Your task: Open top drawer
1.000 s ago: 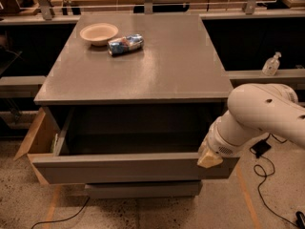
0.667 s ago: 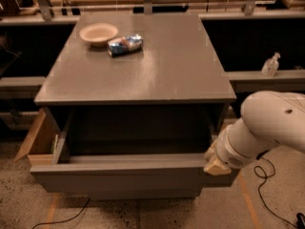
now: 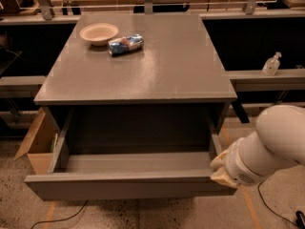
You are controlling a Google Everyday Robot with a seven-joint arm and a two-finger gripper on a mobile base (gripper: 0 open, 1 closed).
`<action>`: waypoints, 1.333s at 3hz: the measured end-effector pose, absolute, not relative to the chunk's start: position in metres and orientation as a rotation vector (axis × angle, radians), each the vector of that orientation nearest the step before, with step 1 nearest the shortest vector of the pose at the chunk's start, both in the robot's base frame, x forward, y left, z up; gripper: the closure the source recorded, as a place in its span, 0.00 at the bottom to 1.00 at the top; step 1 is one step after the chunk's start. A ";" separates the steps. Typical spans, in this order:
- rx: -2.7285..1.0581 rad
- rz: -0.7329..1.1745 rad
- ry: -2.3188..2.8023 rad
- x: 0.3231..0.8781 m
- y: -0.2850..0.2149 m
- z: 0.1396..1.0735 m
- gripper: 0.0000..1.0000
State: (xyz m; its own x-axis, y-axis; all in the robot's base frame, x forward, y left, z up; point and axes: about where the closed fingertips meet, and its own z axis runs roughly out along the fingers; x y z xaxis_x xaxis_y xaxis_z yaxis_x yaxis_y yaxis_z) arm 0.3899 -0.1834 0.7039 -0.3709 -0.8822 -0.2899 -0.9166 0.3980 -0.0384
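While top drawer [image 3: 119,186] stands out | likely stiff, heavy; grip front rim | hand [image 3: 220,171] at right corner, state unclear

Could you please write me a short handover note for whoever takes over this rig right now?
Claw: at the right front corner of the top drawer, by its front panel.
Top drawer: pulled far out of the cabinet, deep interior in view.
Done: the opening, by the look of it.
Left: probably only to back the claw away.
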 end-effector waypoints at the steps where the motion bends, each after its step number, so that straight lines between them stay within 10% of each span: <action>1: -1.577 0.189 2.396 0.388 -0.184 0.709 0.74; 4: -1.578 0.178 2.393 0.387 -0.184 0.712 0.05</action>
